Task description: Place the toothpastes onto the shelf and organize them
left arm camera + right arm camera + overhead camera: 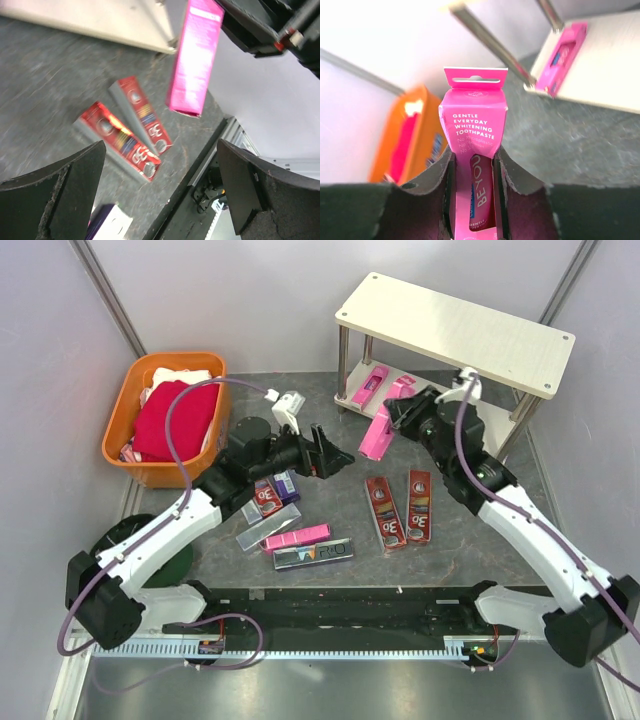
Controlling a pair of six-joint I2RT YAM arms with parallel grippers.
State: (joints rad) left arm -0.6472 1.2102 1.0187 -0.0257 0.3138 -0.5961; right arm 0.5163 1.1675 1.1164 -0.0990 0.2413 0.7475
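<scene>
One pink toothpaste gripped at the shelf front

The right pincer (392, 418) is clamped on a bright pink toothpaste carton (377, 437) and holds it just in front of the shelf (455, 325), well above the lower board. In the right wrist view the carton stands lengthwise between the two fingers (517, 175), hang-tab end pointing away from the wrist. A second pink carton (367, 385) lies on the lower tier. The left pincer (333, 452) hovers over the middle of the desk (455, 560), jaws spread wide with nothing between them. To its right, a dark red carton (385, 512) and a second dark red carton (420, 505) lie side by side on the desk. Beneath the left arm sits a loose cluster: a purple carton (287, 485), a third dark red carton (266, 500), a third pink carton (296, 537) and a silver-grey carton (314, 553). An orange basket (120, 445) holding a red cloth (175, 420) stands at the far left.
</scene>
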